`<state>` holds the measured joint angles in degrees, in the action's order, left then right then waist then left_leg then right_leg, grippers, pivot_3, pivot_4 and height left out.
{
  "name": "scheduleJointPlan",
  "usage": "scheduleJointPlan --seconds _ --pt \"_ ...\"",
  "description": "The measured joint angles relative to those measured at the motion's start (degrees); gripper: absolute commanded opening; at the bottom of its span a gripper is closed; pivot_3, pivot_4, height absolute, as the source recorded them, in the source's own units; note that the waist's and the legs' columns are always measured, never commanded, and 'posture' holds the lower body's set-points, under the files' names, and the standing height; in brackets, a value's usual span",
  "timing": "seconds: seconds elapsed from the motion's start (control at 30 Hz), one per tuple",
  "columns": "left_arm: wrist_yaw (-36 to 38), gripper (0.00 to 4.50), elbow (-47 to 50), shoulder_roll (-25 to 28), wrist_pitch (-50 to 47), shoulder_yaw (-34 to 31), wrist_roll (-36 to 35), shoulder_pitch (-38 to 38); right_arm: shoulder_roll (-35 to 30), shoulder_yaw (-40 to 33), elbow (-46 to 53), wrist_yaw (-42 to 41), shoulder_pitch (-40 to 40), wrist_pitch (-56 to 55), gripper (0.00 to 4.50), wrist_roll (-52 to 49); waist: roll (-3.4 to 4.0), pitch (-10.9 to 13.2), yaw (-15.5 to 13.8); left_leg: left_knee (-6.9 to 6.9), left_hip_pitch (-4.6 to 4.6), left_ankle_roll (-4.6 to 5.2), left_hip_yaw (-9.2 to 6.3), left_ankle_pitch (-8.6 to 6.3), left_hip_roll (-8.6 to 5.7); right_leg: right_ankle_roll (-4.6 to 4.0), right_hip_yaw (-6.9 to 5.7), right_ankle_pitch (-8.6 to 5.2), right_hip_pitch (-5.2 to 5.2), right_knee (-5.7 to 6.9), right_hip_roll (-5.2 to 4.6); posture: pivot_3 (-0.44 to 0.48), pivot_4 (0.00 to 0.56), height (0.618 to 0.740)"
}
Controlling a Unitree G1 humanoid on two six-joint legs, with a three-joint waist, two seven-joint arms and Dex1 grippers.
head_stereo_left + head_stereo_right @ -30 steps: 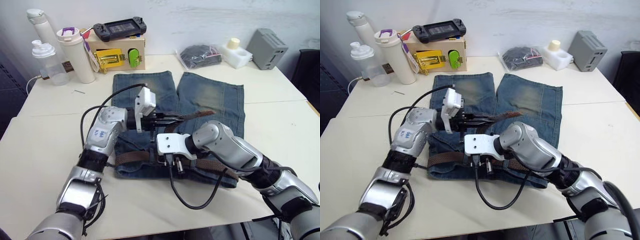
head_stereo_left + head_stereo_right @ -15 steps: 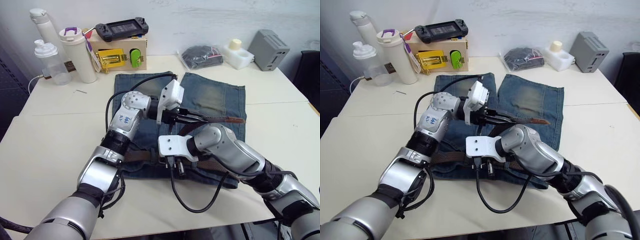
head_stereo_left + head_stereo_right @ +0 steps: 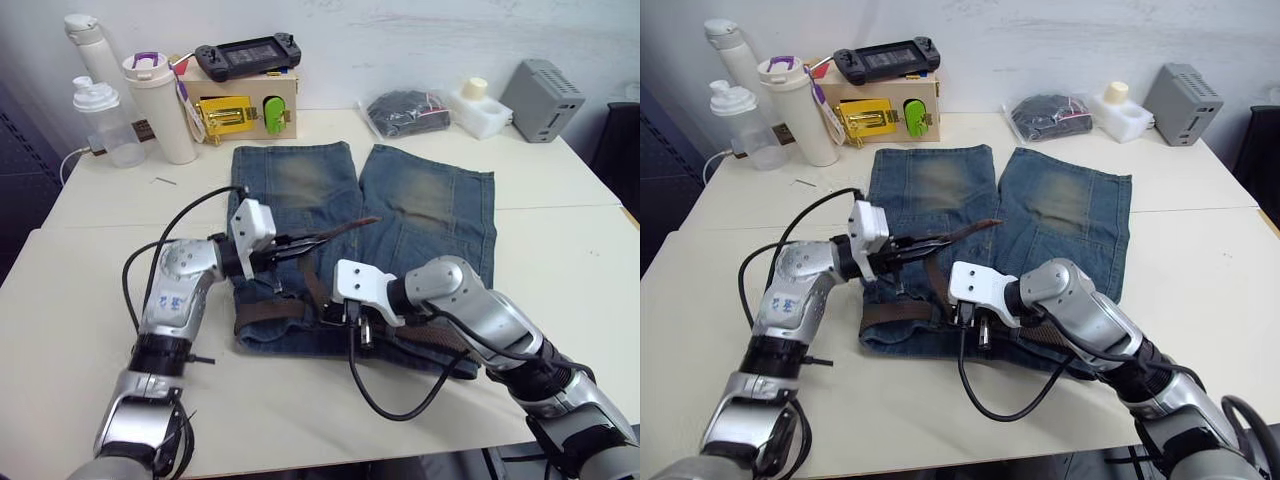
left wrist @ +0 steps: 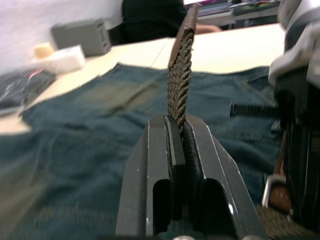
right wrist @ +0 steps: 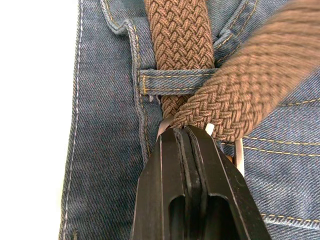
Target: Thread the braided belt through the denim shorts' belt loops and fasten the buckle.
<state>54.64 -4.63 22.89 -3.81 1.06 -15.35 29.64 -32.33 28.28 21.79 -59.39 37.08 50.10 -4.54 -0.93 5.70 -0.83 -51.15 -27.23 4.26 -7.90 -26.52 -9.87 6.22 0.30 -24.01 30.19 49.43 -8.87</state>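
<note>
We hold the braided belt (image 3: pixel 330 232) tail clamped in the left tool (image 3: pixel 297 243) above the denim shorts (image 3: pixel 420 210) on the desk (image 3: pixel 90 280). The right tool (image 5: pixel 192 137) pinches the buckle (image 5: pixel 239 152) beside a belt loop (image 5: pixel 175 81). To fasten well, we should draw the tail taut and steady the buckle; we count one belt, one shorts, two tools.

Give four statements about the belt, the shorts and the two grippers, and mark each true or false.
1. The left gripper is shut on the braided belt. True.
2. The denim shorts hang off the table edge. False: they lie flat on the table.
3. The belt passes under a belt loop. True.
4. The right gripper hovers open above the shorts. False: it is shut at the buckle by the waistband.
</note>
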Motion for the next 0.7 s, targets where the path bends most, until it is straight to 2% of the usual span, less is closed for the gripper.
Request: scheduleJointPlan --seconds 0.2,0.43,0.7 --pt "-4.2 0.00 6.7 0.5 -1.9 0.0 0.2 -5.2 0.1 -2.6 1.0 2.2 0.2 2.8 0.03 -2.7 0.13 0.1 -0.2 0.05 -0.06 0.00 0.01 0.00 0.00 0.00 0.02 0.00 0.09 0.00 0.00 0.000 0.150 0.646" --pt "-5.9 0.00 8.7 0.6 -3.8 0.0 -0.1 -5.6 -1.0 -6.4 3.5 3.5 2.7 5.1 0.03 -5.9 0.28 0.3 -0.5 0.08 -0.11 0.00 0.02 0.00 0.01 0.00 0.01 0.00 0.16 0.01 -0.01 0.000 0.150 0.646" --pt "-6.3 0.00 8.9 0.8 -4.9 0.0 -0.3 -5.4 -1.7 -3.9 1.6 5.7 2.2 3.7 0.03 -5.5 0.29 0.3 -0.5 0.09 -0.12 0.00 0.02 0.00 0.01 0.00 0.01 0.00 0.19 0.00 -0.01 0.000 0.150 0.646"
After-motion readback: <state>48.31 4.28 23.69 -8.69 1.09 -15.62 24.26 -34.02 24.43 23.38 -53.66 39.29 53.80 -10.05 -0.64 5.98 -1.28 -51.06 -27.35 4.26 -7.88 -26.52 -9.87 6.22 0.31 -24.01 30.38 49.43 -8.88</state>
